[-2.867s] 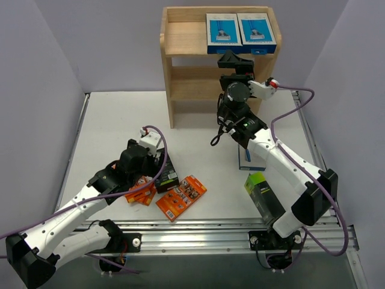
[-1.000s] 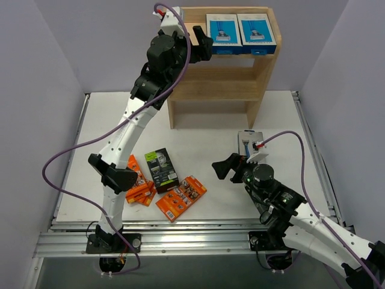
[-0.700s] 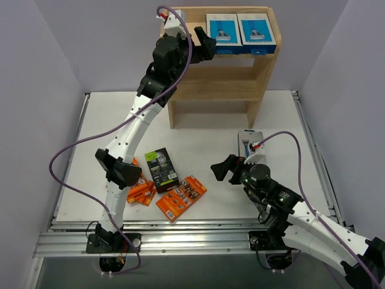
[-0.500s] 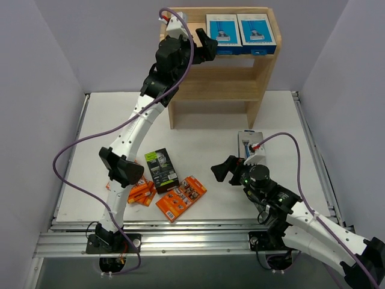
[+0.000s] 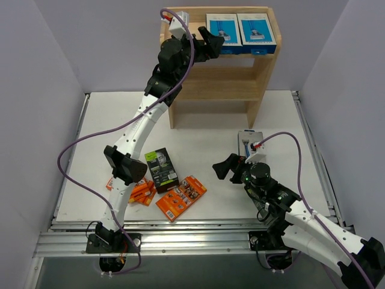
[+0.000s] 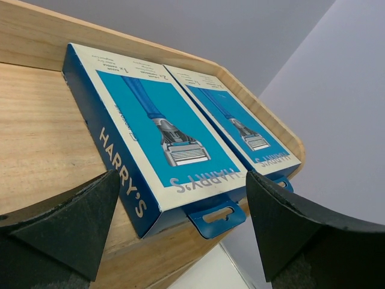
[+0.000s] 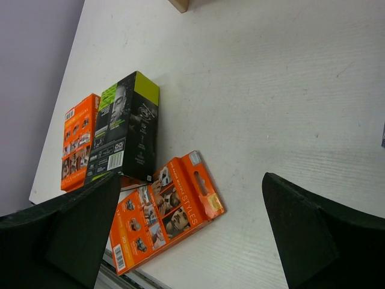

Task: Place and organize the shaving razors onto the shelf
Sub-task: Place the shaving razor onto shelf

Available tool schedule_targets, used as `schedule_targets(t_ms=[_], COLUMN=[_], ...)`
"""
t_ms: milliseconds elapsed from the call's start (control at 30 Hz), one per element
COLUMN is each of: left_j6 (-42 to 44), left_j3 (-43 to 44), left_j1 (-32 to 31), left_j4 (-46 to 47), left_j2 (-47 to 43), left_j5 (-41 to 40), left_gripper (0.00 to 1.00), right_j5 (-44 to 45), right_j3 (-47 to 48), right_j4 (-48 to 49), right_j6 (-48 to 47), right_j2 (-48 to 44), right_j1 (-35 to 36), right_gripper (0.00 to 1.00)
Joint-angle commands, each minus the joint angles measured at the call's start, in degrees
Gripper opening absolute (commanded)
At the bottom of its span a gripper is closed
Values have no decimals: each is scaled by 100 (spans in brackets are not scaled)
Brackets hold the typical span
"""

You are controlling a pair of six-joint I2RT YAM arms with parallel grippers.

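The wooden shelf (image 5: 240, 84) stands at the back. Two blue-and-white razor boxes (image 5: 223, 30) (image 5: 257, 30) lie side by side on its top tier. My left gripper (image 5: 212, 42) is open and empty just left of them; in the left wrist view (image 6: 180, 241) the nearer blue box (image 6: 162, 138) lies between the jaws' line, untouched. A light grey razor box (image 5: 246, 139) lies on the table behind my right arm. A black-and-lime box (image 5: 161, 170) and orange packs (image 5: 181, 197) (image 5: 139, 191) lie at front left. My right gripper (image 5: 221, 170) is open and empty, low, right of them.
The right wrist view shows the black-and-lime box (image 7: 123, 129), an orange pack (image 7: 162, 211) and another orange pack (image 7: 78, 141) on the white table, with a shelf foot (image 7: 180, 5) at the top edge. The shelf's lower tiers hold nothing. Grey walls close both sides.
The left arm has risen from the table's boxes to the shelf top and edged right toward the blue boxes. The right arm has drawn back from the shelf to low over the table.
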Motion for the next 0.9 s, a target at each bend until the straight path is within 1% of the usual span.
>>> schedule_targets(t_ms=[0, 400, 667, 867], left_j6=[-211, -510, -536, -527], left_j3=[222, 363, 337, 126], left_j1=[-34, -105, -114, -9], left_j4=[436, 507, 384, 200], left_j2=[123, 396, 361, 212], left_j5=[184, 219, 237, 211], left_gripper=[95, 96, 96, 96], right_j5=[-94, -146, -146, -164], right_j3=[-68, -156, -174, -165], right_j4=[184, 105, 43, -53], right_j6=[-4, 23, 5, 32], right_j2=[6, -55, -100, -161], right_j1=[-88, -202, -255, -272], right_gripper=[100, 100, 100, 100])
